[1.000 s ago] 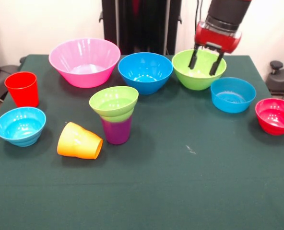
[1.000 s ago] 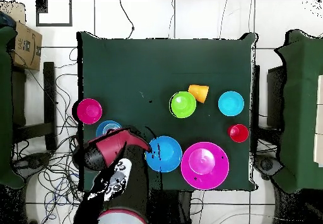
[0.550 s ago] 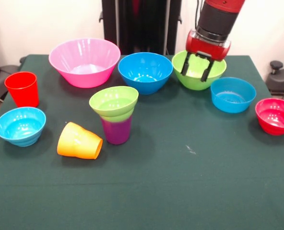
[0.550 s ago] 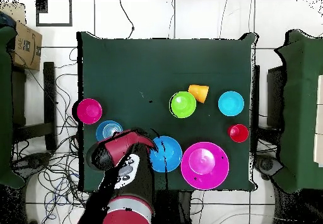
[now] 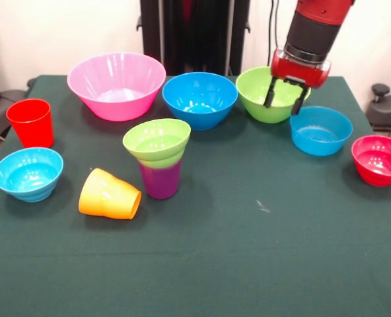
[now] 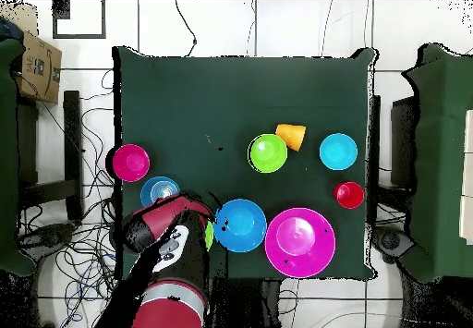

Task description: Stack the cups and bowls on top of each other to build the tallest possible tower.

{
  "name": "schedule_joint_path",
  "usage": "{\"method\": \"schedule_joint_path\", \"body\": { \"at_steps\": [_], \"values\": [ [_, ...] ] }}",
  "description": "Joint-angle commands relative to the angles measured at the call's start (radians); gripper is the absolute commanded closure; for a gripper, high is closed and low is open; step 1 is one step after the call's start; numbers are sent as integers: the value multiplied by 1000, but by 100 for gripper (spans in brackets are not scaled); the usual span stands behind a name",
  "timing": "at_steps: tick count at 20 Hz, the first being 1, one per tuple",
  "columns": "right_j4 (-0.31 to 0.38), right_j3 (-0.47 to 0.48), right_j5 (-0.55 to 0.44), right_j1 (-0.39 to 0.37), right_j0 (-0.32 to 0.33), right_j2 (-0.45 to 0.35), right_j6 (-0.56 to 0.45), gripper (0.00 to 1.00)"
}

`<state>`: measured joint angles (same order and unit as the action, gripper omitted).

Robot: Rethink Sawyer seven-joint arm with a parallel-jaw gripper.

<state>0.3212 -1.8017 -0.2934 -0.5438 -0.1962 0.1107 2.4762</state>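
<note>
The red and black arm enters at the upper right of the front view. Its end effector point(image 5: 286, 101) hangs with both black fingers spread apart and nothing between them, over the right rim of the mid-sized glossy lime green bowl point(image 5: 265, 92) at upper centre-right. One fingertip shows against that bowl's rim; contact cannot be judged.

Along the top of the dark green cloth-covered table point(image 5: 248, 251), left to right: big glossy pink bowl point(image 5: 116, 84), mid-sized glossy blue bowl point(image 5: 200, 98), then the green bowl. Just below and right of the end effector sits a small blue bowl point(image 5: 321, 130); a small red bowl point(image 5: 380, 159) is at the right edge.

Centre-left: a small lime green bowl point(image 5: 157, 142) rests upright on a purple plastic cup point(image 5: 160, 178). Just left of it an orange stepped cup point(image 5: 109, 195) lies on its side. A light blue small bowl point(image 5: 28, 173) sits at the left edge, with a red cup point(image 5: 30, 122) upright above it.

In the overhead view the arm point(image 6: 166, 250) covers most of the mid-sized green bowl at lower left.
</note>
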Motion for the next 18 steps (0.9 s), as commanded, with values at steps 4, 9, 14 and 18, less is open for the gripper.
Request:
{"method": "schedule_joint_path", "body": {
  "at_steps": [4,9,14,18],
  "values": [
    [-78,-8,95,10,10,-158,101,0],
    [-85,-9,100,10,29,-171,81,0],
    [-72,16,132,53,22,-152,80,0],
    [-68,50,165,107,-1,-121,92,0]
  ]
}}
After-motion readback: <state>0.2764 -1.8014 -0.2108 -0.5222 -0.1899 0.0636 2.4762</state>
